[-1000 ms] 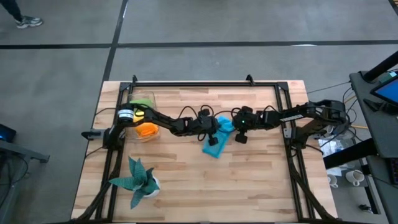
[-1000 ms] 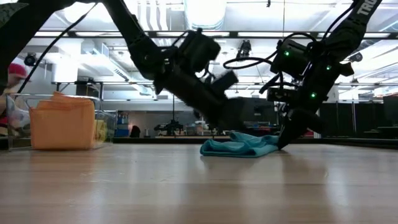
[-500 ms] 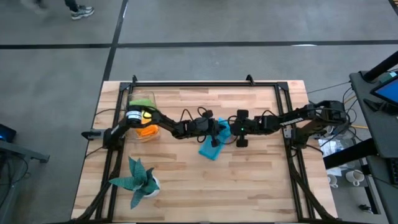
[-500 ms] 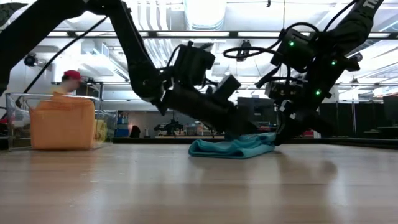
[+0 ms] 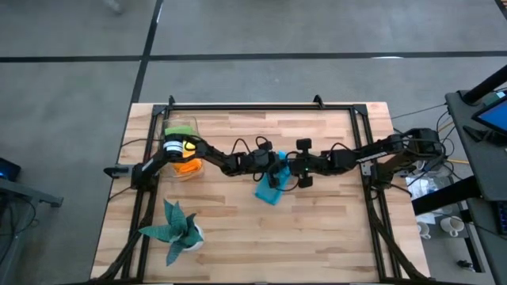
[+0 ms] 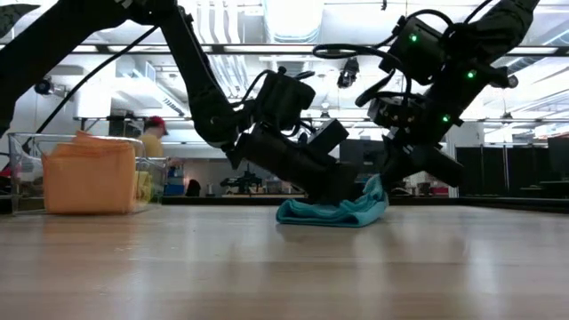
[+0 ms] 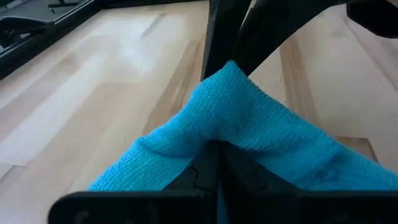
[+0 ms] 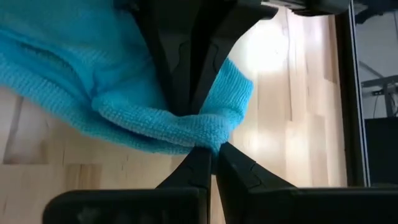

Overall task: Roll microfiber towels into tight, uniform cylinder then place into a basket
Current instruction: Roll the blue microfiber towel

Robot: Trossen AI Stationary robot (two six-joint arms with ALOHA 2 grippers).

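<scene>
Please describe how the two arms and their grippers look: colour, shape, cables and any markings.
Both arms are black and jointed, with looping black cables. The left arm carries a white label near its base; the right arm shows small green lights. The left gripper and right gripper each have two slim dark fingers.

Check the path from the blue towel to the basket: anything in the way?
Nothing stands on the bare wood between the blue towel and the basket. The left gripper and right gripper are both pinching the towel. The basket already holds an orange towel, narrowing the space.
</scene>
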